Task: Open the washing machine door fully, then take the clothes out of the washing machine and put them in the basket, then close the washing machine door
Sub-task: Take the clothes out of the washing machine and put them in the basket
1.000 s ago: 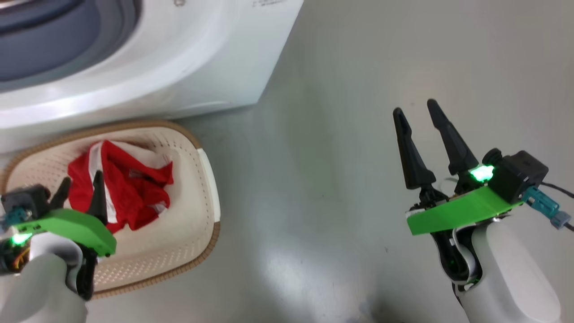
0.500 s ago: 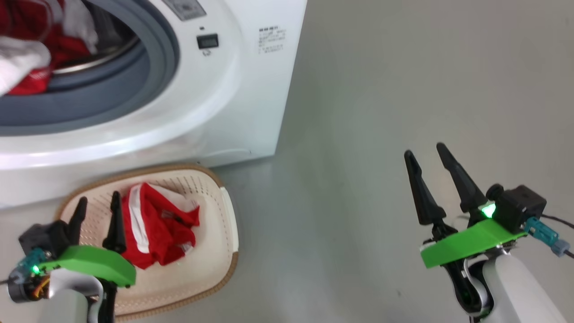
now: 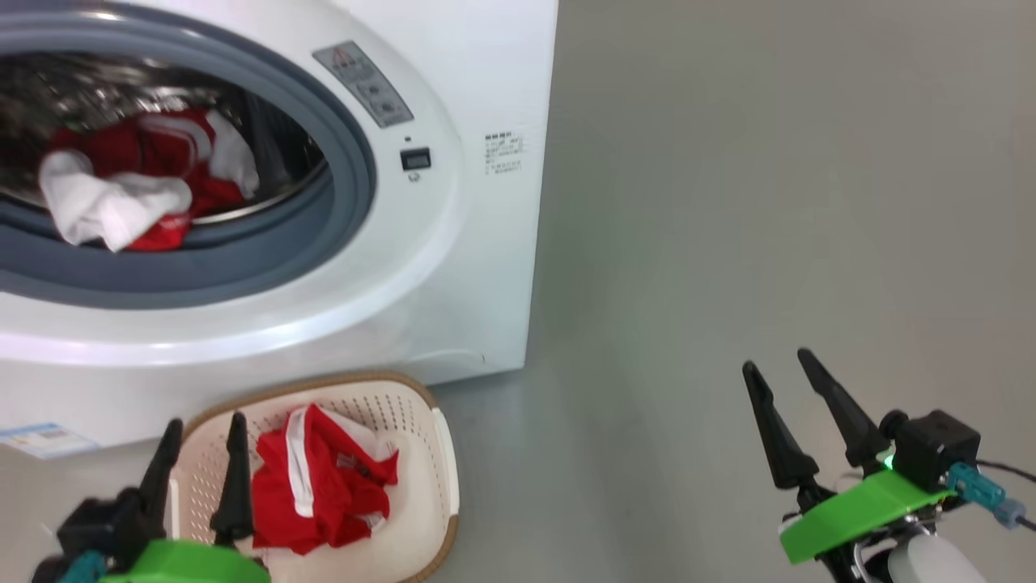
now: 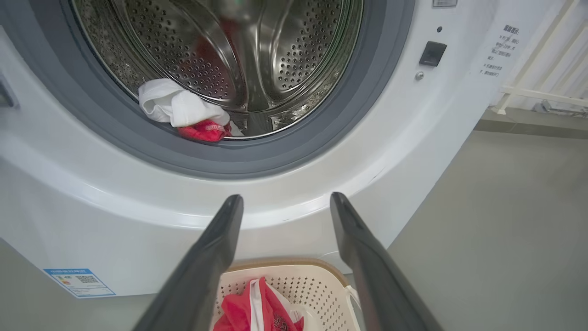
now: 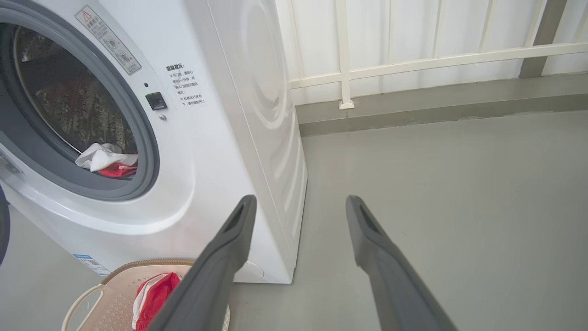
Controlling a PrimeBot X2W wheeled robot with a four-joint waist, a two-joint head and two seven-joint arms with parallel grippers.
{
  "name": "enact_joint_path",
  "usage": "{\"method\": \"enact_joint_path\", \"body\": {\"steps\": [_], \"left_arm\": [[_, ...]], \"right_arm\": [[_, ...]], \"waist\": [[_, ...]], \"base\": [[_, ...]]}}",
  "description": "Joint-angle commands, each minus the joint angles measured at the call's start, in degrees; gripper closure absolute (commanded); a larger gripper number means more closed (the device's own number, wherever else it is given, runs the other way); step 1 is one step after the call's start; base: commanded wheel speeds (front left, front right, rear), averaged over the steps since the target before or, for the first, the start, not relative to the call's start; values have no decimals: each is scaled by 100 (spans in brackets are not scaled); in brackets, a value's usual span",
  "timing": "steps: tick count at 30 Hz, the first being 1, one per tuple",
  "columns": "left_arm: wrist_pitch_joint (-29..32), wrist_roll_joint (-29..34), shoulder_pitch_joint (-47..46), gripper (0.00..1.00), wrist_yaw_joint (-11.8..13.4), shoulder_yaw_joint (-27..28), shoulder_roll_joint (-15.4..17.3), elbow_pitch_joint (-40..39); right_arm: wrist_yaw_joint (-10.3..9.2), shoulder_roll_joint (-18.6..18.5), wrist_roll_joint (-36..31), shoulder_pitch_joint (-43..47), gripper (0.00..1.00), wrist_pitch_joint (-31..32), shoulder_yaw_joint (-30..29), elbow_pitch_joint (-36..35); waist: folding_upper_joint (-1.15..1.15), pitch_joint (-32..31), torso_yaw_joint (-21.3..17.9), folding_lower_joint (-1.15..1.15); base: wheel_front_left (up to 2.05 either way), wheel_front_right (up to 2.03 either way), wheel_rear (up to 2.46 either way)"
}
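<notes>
The washing machine, a big white front-loader, is standing on the floor with its round mouth showing open, a grey rubber gasket ringing a perforated steel drum. A small blue label is sticking to its lower front corner. Some of the clothes, red and white pieces bunched together, are lying at the drum's front lip, a white fold drooping toward the gasket. The basket, cream perforated plastic with a brown woven-look rim and a white side handle, is sitting on the floor just in front of the machine's base, below the opening. A crumpled red garment with white stripes is resting inside it
</notes>
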Motion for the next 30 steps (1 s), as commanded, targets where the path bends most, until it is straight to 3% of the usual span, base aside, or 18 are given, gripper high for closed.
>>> {"method": "enact_joint_path", "body": {"steps": [1,23,30], "left_arm": [[-30,82,135,0,-32,217,77,-272],[-30,206,1894,0,-27,521,-180,-1844],[-30,-19,2217,0,152,588,-189,-2112]], "right_arm": [[36,-102,30,84,0,-37,112,-109],[36,-272,101,1020,0,-37,-49,-295],[36,-275,111,1039,0,-37,-23,-293]], "waist": [[0,-367,41,0],[0,-1081,64,0],[0,-1135,0,0]], "base": [[0,0,0],[0,0,0],[0,0,0]]}}
